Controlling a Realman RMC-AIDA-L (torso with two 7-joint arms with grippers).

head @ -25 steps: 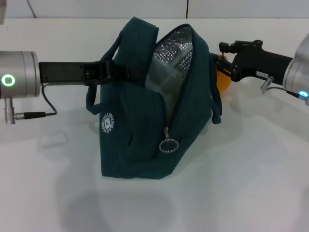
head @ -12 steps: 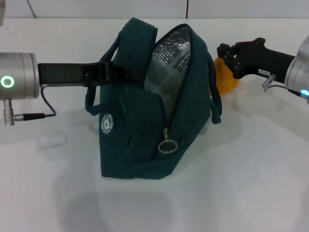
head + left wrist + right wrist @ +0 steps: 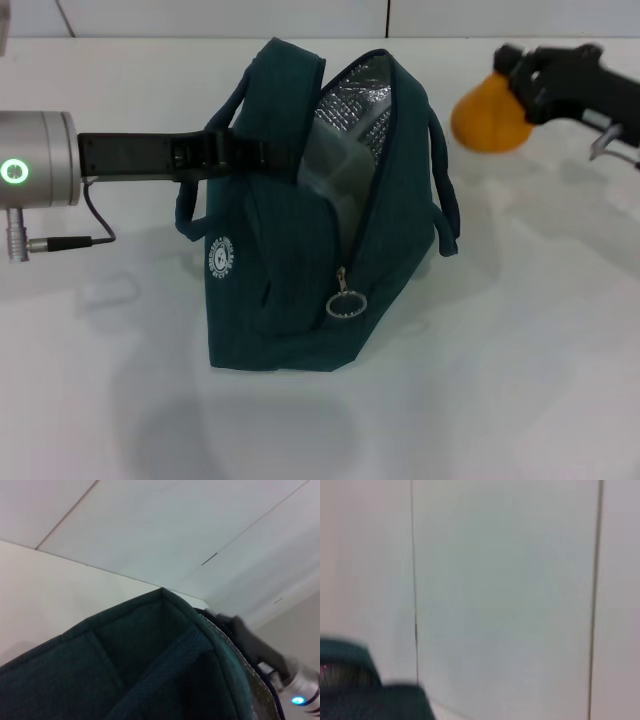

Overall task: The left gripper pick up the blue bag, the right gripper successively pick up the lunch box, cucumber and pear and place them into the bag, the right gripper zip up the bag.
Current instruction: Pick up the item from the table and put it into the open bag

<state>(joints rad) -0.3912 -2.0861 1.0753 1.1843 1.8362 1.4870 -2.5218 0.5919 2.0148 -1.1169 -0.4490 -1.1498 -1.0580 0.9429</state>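
On the white counter point(image 3: 520, 350), the blue bag point(image 3: 320, 250) is held upright and unzipped by the left claw point(image 3: 250, 155), which is clamped on its near wall. Something clear, probably the lunch box point(image 3: 335, 170), is seen inside against the foil lining; the cucumber cannot be made out. To the bag's right, the pear point(image 3: 487, 112) is gripped in the closed right claw point(image 3: 515, 82), clear of the counter. The pear step is judged to be in hand: it must next be carried over the open mouth and released.
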